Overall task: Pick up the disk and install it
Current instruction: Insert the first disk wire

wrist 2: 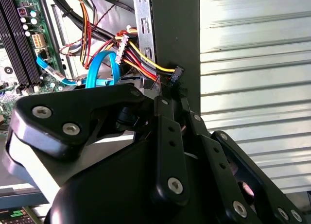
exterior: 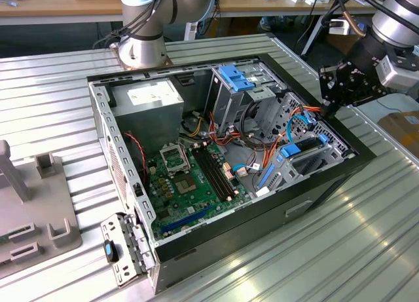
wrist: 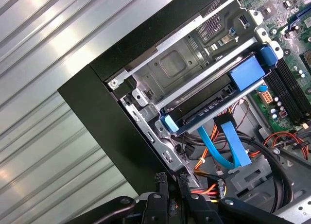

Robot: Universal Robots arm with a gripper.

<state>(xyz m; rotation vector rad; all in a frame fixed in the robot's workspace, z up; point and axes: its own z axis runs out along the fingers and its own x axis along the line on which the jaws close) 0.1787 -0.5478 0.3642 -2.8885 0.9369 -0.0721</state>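
Gripper [wrist: 171,179] holding a power cable's connector at the rim of the computer case [exterior: 314,197], with the disk [wrist: 204,107] lying in its bay.

Nearest, the claw's fingers are sitting closed on the black connector of a coloured power cable, just above the case's black corner wall, which suggests the disk is out of its hold. Just inside that wall, the disk is resting level in the metal bay, its bright blue carrier frame [wrist: 247,72] gripping both ends, probably so it slides and latches without screws. Blue data cables [wrist: 228,151] are running up beneath it, likely feeding its connectors. Deeper in the case the motherboard [exterior: 190,177] is lying flat, and at the case's far corner the power supply [exterior: 147,99] is wearing a white label, its print too small to read.
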